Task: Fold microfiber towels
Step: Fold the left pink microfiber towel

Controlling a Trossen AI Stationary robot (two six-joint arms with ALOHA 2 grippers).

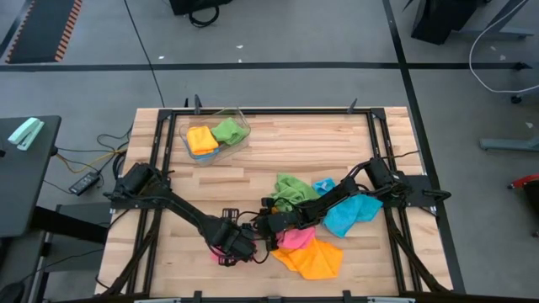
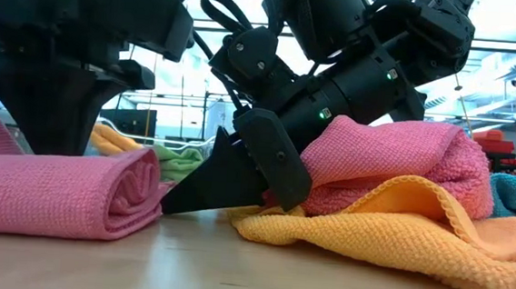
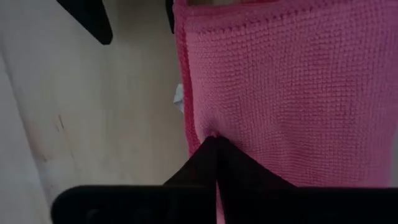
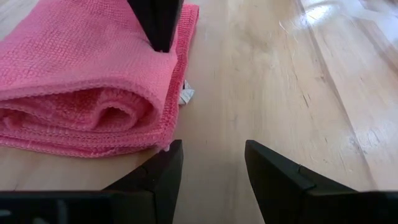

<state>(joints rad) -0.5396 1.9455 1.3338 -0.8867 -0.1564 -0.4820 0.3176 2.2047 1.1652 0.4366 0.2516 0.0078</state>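
The left pincer point(image 3: 214, 163) has its fingers pressed together on the folded pink towel point(image 4: 87, 81), pinching its top layer a little way in from the stitched edge, near the front edge of the counter point(image 1: 278, 160) and left of its middle. This towel lies doubled over on the wood, its rounded fold facing the right pincer point(image 4: 208, 171), whose fingers stand spread with nothing between them, resting low on the counter just beside the fold. Close behind that pincer a second pink towel point(image 2: 393, 163) sits bunched on top of an orange-yellow towel point(image 2: 398, 227), and further toward the right edge lies a blue towel point(image 1: 349, 215), and behind the pink one a green towel point(image 1: 290, 192), in the same loose heap. Two more towels, orange and green, are already in the clear bin point(image 1: 240, 145) near the back left corner. The chief risk, as I judge it, is that the left pincer holds only the upper layer: a lift or pull from there could peel the fold open instead of moving the towel whole. The right pincer is also crowded by the heap, so a sideways sweep might snag the orange-yellow towel and drag it into the folded one.
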